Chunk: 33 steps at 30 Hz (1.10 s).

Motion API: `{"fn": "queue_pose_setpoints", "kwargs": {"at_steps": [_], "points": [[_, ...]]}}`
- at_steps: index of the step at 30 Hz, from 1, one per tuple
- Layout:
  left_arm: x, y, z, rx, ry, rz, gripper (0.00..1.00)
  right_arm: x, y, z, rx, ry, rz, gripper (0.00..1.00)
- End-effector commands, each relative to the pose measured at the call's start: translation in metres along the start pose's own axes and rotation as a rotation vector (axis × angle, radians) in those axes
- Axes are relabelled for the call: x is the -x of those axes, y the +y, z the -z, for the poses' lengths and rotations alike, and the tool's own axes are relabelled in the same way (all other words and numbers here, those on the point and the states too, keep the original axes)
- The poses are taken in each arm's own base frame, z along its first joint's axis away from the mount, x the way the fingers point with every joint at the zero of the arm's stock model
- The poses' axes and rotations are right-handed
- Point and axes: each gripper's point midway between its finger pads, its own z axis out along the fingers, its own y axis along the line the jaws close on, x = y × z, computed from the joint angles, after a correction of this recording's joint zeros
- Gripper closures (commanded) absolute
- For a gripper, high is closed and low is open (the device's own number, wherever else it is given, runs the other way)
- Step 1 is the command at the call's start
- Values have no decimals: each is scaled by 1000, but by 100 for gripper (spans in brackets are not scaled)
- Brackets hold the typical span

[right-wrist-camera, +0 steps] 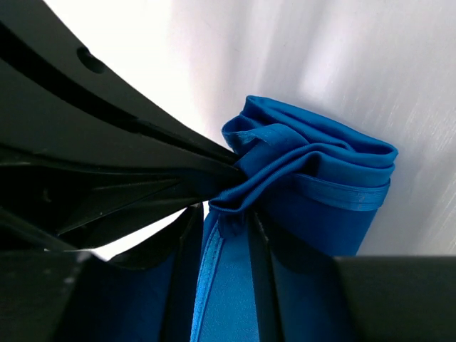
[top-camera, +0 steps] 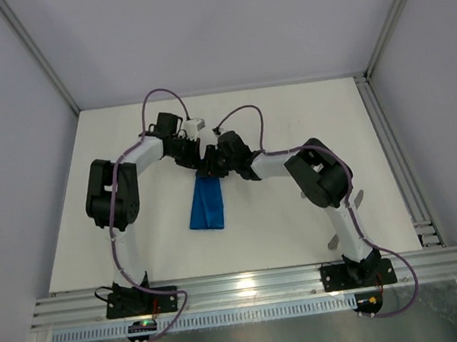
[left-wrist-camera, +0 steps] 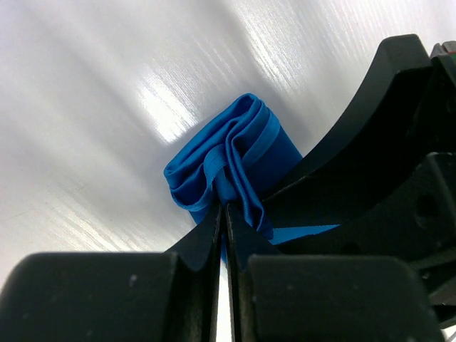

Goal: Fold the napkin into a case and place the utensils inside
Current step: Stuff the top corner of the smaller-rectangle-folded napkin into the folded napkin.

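Observation:
The bright blue napkin [top-camera: 207,205] lies on the white table as a narrow folded strip running toward the near edge. Both grippers meet at its far end. My left gripper [left-wrist-camera: 225,208] is shut on a bunched fold of the napkin [left-wrist-camera: 242,149], its jaws almost touching. My right gripper [right-wrist-camera: 224,217] has its jaws parted, with a hemmed layer of the napkin [right-wrist-camera: 320,171] hanging loose between them. The other arm's black fingers [right-wrist-camera: 107,142] press in from the left. The utensils are partly hidden under my right arm.
The white table [top-camera: 301,229] is bounded by an aluminium rail [top-camera: 250,284] along the near edge and another rail [top-camera: 402,176] on the right. Grey walls enclose the cell. Both arm bases stand on the near rail.

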Motion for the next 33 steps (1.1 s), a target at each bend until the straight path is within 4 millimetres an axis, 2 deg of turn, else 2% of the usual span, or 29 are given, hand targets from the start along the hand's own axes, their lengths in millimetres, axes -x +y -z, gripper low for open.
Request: {"fn": "queue_pose_setpoints", "kwargs": {"at_steps": [1, 8, 10, 11, 13, 15, 18, 24, 30, 33], "points": [[-19, -29, -1, -90, 74, 26, 97, 4, 2, 7, 1, -31, -5, 63], [-13, -30, 4, -81, 48, 17, 97, 16, -5, 13, -37, -84, -8, 64], [-12, -28, 4, -77, 42, 17, 97, 20, -6, 11, -38, -100, -20, 70], [-12, -29, 5, -86, 39, 28, 98, 20, -8, 10, -37, -100, -24, 80], [-10, -28, 5, -91, 34, 34, 98, 22, -9, 7, -34, -108, -40, 92], [-10, -28, 6, -97, 31, 44, 98, 23, -12, 5, -41, -113, -54, 96], [-10, -33, 7, -124, 31, 42, 98, 26, -21, 4, -69, -129, -93, 96], [-12, -43, 11, -170, 35, 37, 98, 37, -26, -2, -109, -165, -157, 96], [-9, -43, 16, -168, 34, 26, 97, 39, -35, 4, -124, -220, -259, 96], [-13, -37, 15, -142, 45, 25, 97, 46, -34, 5, -102, -229, -266, 96]]}}
